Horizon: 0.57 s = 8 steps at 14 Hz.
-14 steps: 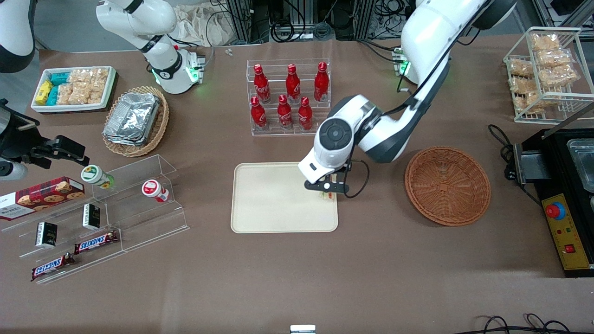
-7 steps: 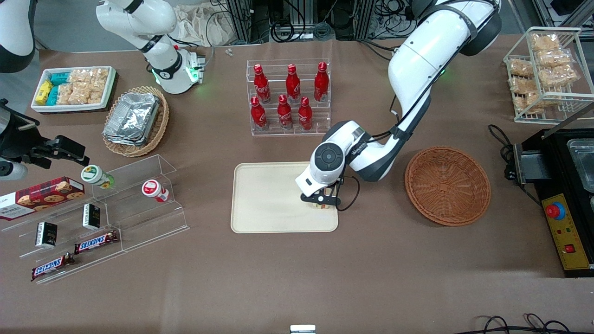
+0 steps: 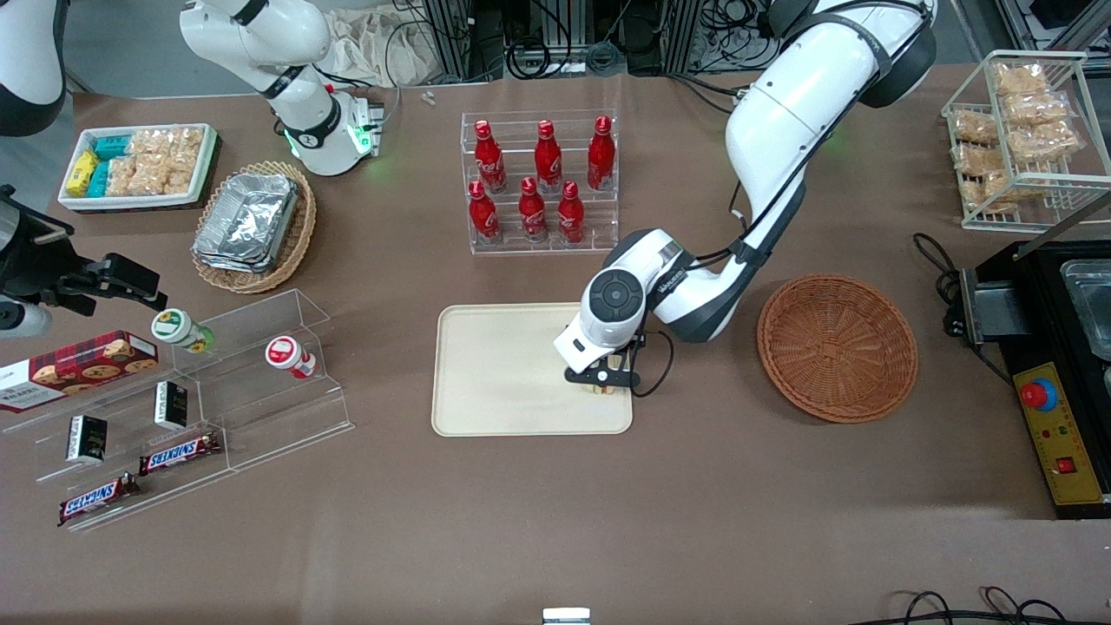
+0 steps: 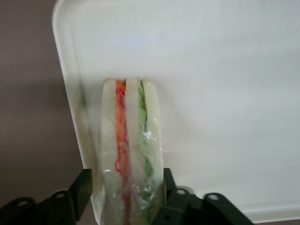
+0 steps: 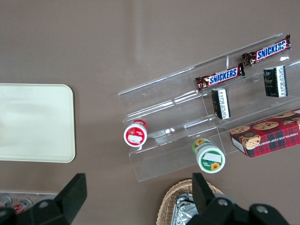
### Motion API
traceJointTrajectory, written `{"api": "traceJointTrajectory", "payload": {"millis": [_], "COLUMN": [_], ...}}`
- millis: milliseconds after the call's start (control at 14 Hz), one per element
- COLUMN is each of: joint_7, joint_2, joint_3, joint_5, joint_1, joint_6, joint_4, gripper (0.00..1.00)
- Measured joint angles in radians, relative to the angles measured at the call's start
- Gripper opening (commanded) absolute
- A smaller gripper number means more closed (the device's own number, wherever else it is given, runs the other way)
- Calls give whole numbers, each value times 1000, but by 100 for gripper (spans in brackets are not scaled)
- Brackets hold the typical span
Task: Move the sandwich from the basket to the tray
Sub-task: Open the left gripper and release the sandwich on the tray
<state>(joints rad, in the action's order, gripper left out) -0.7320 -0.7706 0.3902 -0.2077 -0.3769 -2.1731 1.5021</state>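
The sandwich [image 4: 129, 150] is a clear-wrapped wedge with orange-red and green filling. It stands on edge on the cream tray [image 3: 503, 373], close to the tray rim [image 4: 75, 117] nearest the basket. My left gripper [image 3: 601, 382] is down over the tray and opening around the sandwich, with one black finger [image 4: 83, 187] on each side in the left wrist view. In the front view only a sliver of the sandwich [image 3: 609, 388] shows under the wrist. The round reddish-brown basket [image 3: 838, 347] lies beside the tray toward the working arm's end and holds nothing.
A clear rack of red bottles [image 3: 538, 182] stands farther from the camera than the tray. Clear snack shelves [image 3: 191, 408] and a tan basket of foil trays [image 3: 252, 226] lie toward the parked arm's end. A black control box [image 3: 1055, 382] sits past the basket.
The gripper came down and a little nearer the camera with the sandwich, onto the tray near its rim. Over the last half second it has barely moved.
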Motion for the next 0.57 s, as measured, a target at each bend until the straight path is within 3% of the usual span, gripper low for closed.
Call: {"api": "traceJointTrajectory", "payload": {"millis": [571], "joint_7": [25], "joint_2": [367], "joint_3": [-3], "joint_5": [35], "joint_1": [148], "joint_6": [266], "joint_4": [-41], "gripper": [100]}}
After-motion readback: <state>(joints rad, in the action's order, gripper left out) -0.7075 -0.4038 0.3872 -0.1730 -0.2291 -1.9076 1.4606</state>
